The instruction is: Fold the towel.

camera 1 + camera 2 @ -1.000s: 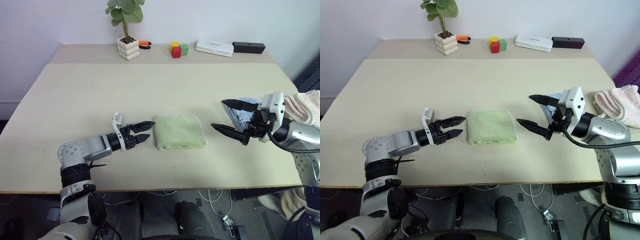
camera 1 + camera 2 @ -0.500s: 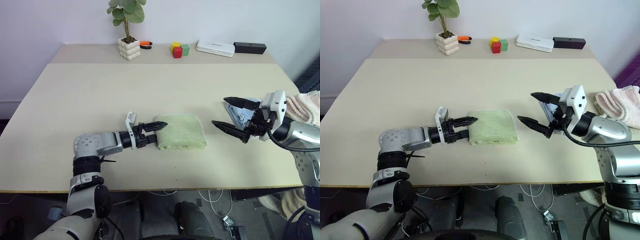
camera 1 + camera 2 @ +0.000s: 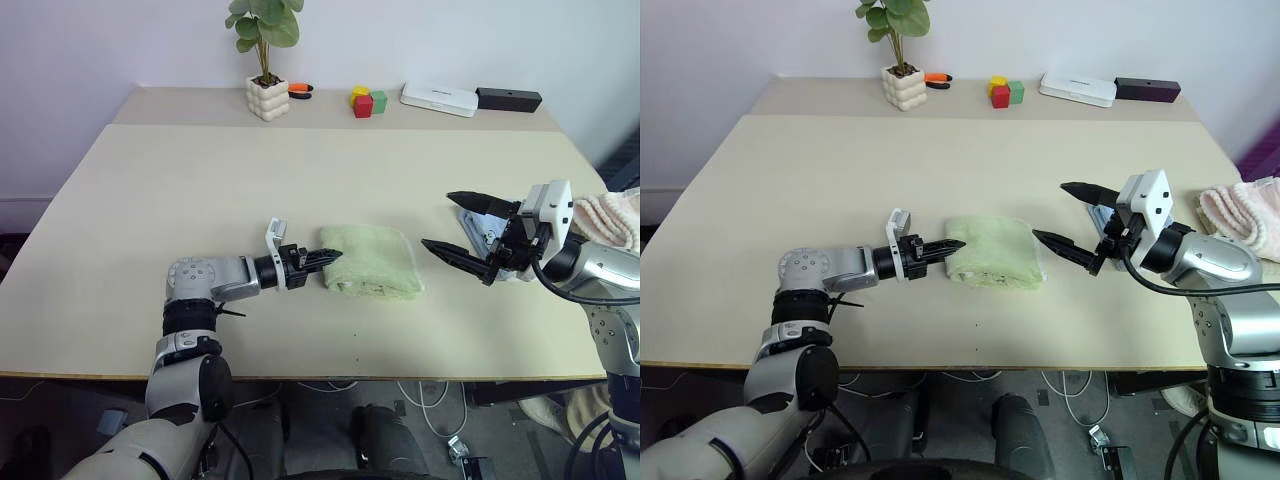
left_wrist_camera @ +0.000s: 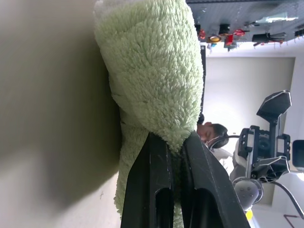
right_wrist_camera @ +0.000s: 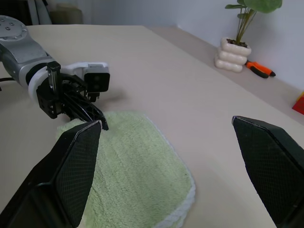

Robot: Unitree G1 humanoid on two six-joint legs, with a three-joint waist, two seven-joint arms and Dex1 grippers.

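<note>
**Q:** On the table point(image 3: 150, 200), where is the towel, and in what condition?

**A:** Near the front middle of the table, the towel point(image 3: 375, 262) lies folded into a thick green pad with whitish edging. It rests flat, except at the edge facing the robot's left side, where a bunch of cloth is drawn up.

**Q:** State of the left gripper?

**A:** The left gripper point(image 3: 328, 256) points level toward the towel's near edge. Its two black fingers point(image 4: 154, 180) are pressed together on a fold of the green pile; the wrist view shows cloth pinched between them. The grip takes the edge only; the rest of the towel lies on the table.

**Q:** State of the right gripper?

**A:** The right gripper point(image 3: 462, 229) hangs above the table on the towel's other side, just beside it and apart from it. Its fingers are spread wide and hold nothing. One fingertip point(image 3: 1043, 237) is near the towel's right edge without touching.

**Q:** Other items present?

**A:** A blue cloth point(image 3: 482, 228) lies under the right gripper. A pink fluffy towel point(image 3: 1245, 208) lies at the table's right edge. Along the back edge stand a potted plant point(image 3: 267, 85), coloured blocks point(image 3: 368, 100), a white box point(image 3: 439, 98) and a black box point(image 3: 508, 99).
</note>
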